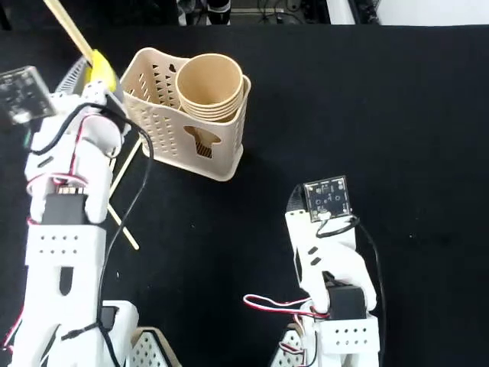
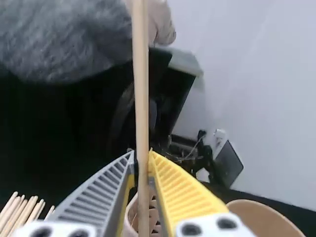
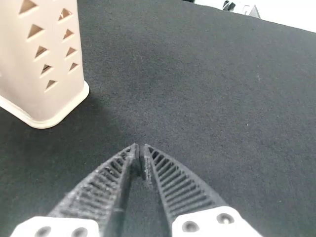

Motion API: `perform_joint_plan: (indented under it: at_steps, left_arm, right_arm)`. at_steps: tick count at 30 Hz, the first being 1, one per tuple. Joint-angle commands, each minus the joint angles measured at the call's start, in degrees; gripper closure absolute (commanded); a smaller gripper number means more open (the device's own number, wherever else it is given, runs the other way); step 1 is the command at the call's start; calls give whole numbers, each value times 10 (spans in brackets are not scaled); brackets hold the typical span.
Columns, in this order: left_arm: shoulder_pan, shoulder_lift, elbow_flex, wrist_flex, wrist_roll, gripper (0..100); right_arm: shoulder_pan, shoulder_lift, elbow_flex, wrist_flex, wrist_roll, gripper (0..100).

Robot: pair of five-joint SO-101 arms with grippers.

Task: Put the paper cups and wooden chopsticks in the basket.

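The black table (image 1: pixel 397 115) carries everything. The left arm (image 1: pixel 69 229) is raised at the table's far left side, and the right arm (image 1: pixel 332 267) sits low, well apart from the work. The cream basket (image 1: pixel 164 134) stands just beside the left arm's tip, and the paper cups (image 1: pixel 210 84) are already stacked in its far-right part, which leaves the near-left part of the opening free. Loose wooden chopsticks (image 1: pixel 122 176) lie on the table under the left arm, crossing one another. The left gripper (image 2: pixel 140 158) is clamped on a single chopstick (image 2: pixel 140 74), its grey and yellow jaws pressed against the stick from either side. In the high view the stick's long axis slants up and away from the basket. In the left wrist view its lower part runs down between the jaws toward the basket's rim, with a cup's edge off to one side. The basket's free opening therefore lies just beyond and below the held stick, and the left arm is by far the nearer. By my judgement, the coming move is a short carry over the rim and then a release. The right gripper (image 3: pixel 139 150) has its jaws together on nothing, above bare table, with the basket's wall off to one side.
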Motion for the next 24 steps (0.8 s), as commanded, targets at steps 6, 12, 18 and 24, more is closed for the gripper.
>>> perform_joint_plan:
  at_steps: [6,12,18,24]
  left_arm:
    - [5,8,-97,-49,2,973]
    - [6,32,-177,-56,1,973]
    - [12,178,-206,-160,-27,973]
    - [38,290,-180,-221,-45,973]
  right_arm:
    - [-3,-22,-1,-3,-2,985]
    - [-10,-23,-1,-3,-2,985]
    - [-29,-23,-1,4,-2,985]
    - [-30,-23,-1,1,-2,985]
